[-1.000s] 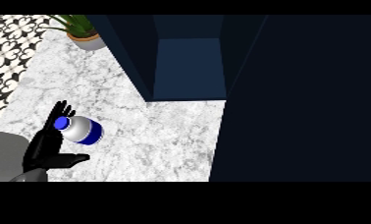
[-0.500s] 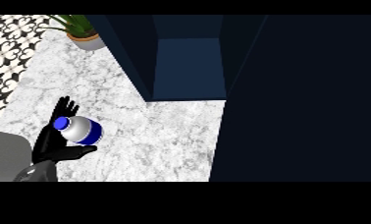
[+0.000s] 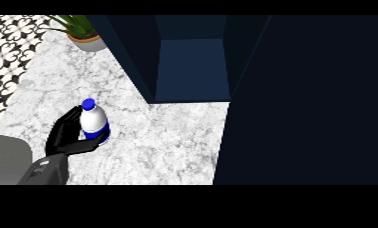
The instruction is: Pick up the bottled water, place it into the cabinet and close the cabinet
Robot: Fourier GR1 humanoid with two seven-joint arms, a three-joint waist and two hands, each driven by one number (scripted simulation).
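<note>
Across the white marbled bench (image 3: 170, 137), the left hand (image 3: 68, 137) is now curling its fingers (image 3: 65, 124) round the white blue-capped water bottle (image 3: 94, 122), tipping it from upright to leaning, ready for lifting toward the open dark-blue cabinet (image 3: 192, 67).

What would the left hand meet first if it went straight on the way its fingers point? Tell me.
Probably the dark-blue cabinet: the left hand, curled round the bottled water, points up-right over bare marble toward it. Depth is unclear.

Left forearm (image 3: 29, 164): grey, smooth, rounded casing, darker grey toward the wrist (a small pale mark shows near the wrist end). Left hand (image 3: 65, 137): matte black throughout, slender segmented fingers and a thumb, with no cables, screws or lettering discernible on either part.
</note>
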